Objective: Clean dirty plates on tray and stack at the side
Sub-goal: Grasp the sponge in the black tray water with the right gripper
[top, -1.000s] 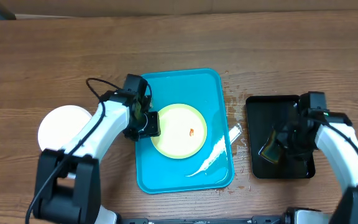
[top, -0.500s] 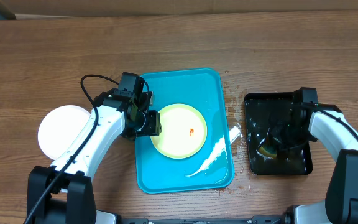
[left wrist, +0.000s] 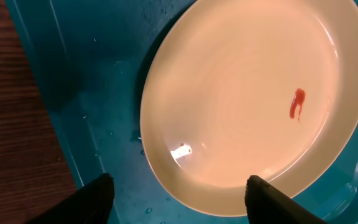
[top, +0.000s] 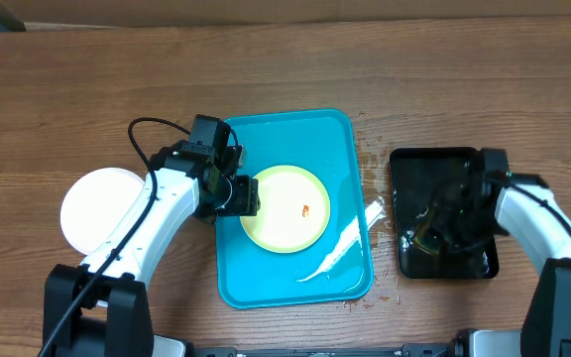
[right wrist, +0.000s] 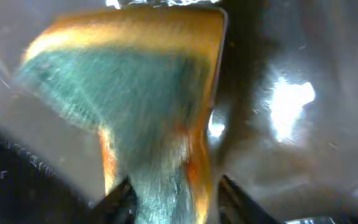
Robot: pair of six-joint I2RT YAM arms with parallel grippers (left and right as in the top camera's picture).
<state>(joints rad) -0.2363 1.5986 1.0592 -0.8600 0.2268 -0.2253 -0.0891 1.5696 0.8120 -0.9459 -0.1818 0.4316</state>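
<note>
The wooden table [top: 285, 69] is showing open wood along its far side. The turquoise tray [top: 340, 134] is lying at centre, and the black tray [top: 414, 169] is sitting just right of it, apart. A white plate [top: 97, 203] is resting on the table left of the turquoise tray. The yellow-green plate [top: 276, 223] is lying inside the turquoise tray, close to its left rim. The left gripper [left wrist: 179, 208] is standing wide open astride that plate's edge, gripping nothing. Over the black tray, the right gripper [top: 432, 236] is pinching a sponge [right wrist: 135, 93]. A red smear [top: 305, 210] is marking the yellow-green plate's centre.

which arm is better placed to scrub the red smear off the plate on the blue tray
Right, probably: the right end effector grips the sponge in the black tray. The left end effector is open and empty at the plate rim, better suited to steadying it.
</note>
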